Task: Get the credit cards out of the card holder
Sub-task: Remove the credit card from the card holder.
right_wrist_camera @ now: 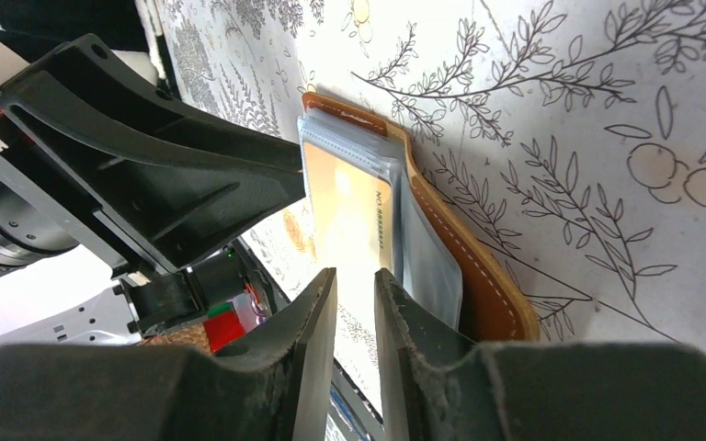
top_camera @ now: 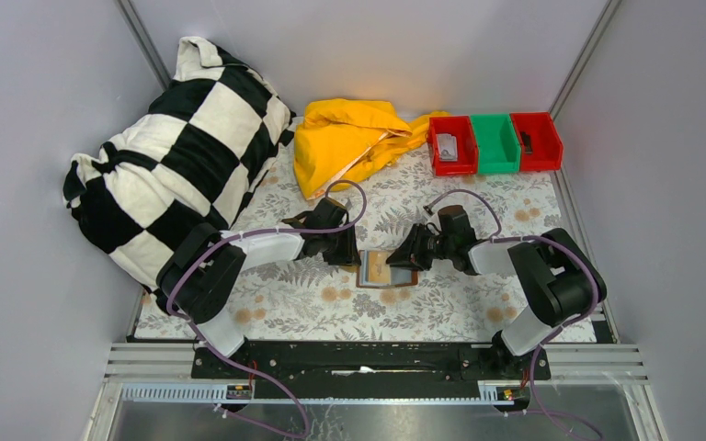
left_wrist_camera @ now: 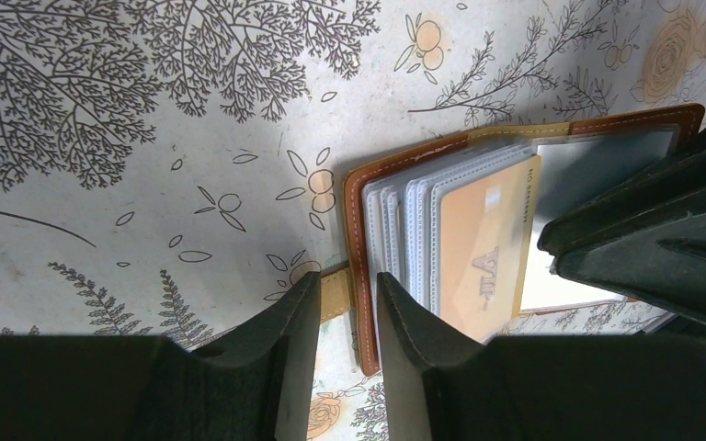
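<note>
The brown card holder (top_camera: pixel 384 270) lies open on the flowered cloth between both grippers. In the left wrist view its clear pockets fan out, and a tan credit card (left_wrist_camera: pixel 483 248) sits in the front pocket. My left gripper (left_wrist_camera: pixel 347 296) stands narrowly open, with the holder's brown stitched edge (left_wrist_camera: pixel 358 230) lying flat between its fingers. My right gripper (right_wrist_camera: pixel 356 280) is also narrowly open, its gap in line with the end of the tan card (right_wrist_camera: pixel 349 211). One of the right fingers (left_wrist_camera: pixel 643 248) covers the card's far end. Any other cards are hidden in the pockets.
Red (top_camera: pixel 452 144), green (top_camera: pixel 496 142) and red (top_camera: pixel 536 141) bins stand at the back right. A yellow cloth (top_camera: pixel 349 138) lies behind the arms and a black-and-white checked cushion (top_camera: pixel 175 156) fills the left side. The grey walls are close on the left, right and back.
</note>
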